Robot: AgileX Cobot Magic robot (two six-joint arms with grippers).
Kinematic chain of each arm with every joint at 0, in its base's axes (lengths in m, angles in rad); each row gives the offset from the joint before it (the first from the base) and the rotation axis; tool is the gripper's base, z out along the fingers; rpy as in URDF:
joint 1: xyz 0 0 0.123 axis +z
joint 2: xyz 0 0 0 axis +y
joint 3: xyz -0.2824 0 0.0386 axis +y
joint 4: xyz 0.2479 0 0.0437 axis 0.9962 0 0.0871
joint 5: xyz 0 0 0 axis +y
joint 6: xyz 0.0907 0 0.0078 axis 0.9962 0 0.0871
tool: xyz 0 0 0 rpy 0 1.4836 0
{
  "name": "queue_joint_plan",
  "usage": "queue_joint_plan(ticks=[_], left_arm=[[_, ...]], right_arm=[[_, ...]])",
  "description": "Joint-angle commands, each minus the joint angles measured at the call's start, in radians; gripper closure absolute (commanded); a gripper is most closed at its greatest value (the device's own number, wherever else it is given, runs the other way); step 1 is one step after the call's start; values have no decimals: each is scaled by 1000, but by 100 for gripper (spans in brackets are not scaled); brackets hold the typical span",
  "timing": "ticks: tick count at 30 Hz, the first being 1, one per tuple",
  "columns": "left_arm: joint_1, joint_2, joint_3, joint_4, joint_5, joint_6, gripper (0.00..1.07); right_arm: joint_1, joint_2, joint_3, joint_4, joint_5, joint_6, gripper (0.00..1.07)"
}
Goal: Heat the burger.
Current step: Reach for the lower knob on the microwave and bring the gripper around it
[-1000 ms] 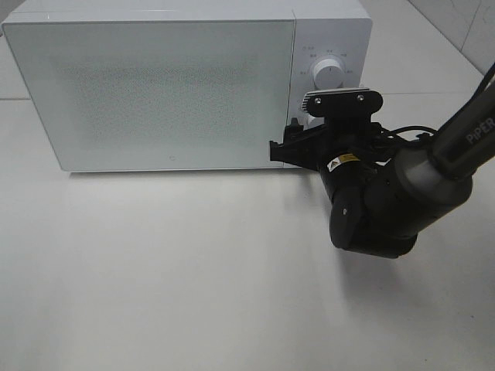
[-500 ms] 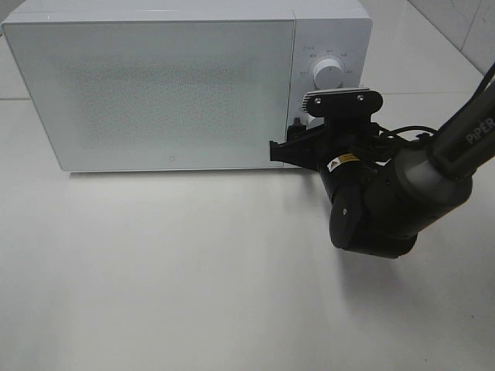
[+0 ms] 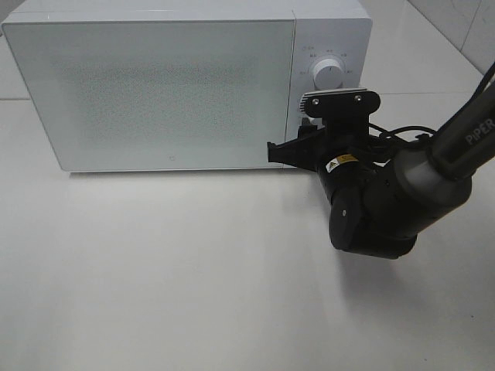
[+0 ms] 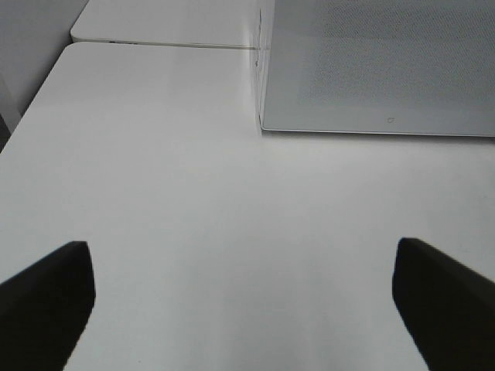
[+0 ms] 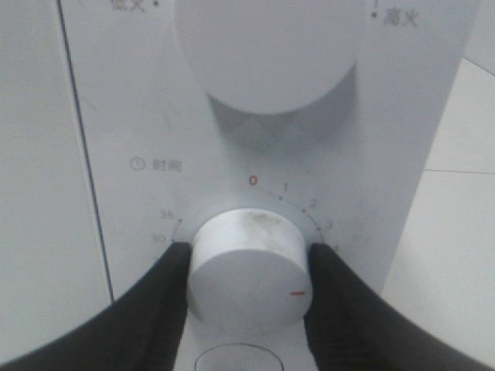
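Right: counter [image 3: 193,270] carries the microwave [image 3: 155,93] at its far edge. The door [image 3: 139,85] is shut and frosted; burger not visible, presumably inside. Left pincer [image 4: 240,259] is spread apart, idle over the counter. Right pincer [image 5: 249,255] is clamped on the timer knob [image 5: 246,282], and the red pointer [image 5: 295,293] sits clockwise of 0. Advice: pure wrist roll, axis centred on the knob, no pull.

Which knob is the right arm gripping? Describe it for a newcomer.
On the white microwave, right of the door, two round white knobs sit one above the other. It is the lower knob, clamped in the right gripper's jaws. Unlike the upper knob, it is ringed by numbers starting at a red 0.
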Motion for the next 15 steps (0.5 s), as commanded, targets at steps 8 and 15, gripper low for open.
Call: queue_joint_plan(ticks=[8,15], left_arm=[[2,-21,5,-9,-7,-2,6],[2,-21,5,-9,-7,-2,6]], right_arm=[[-4,-6,-9,-77,-191,3,107],[-4,-6,-9,-85,-191,130,107]])
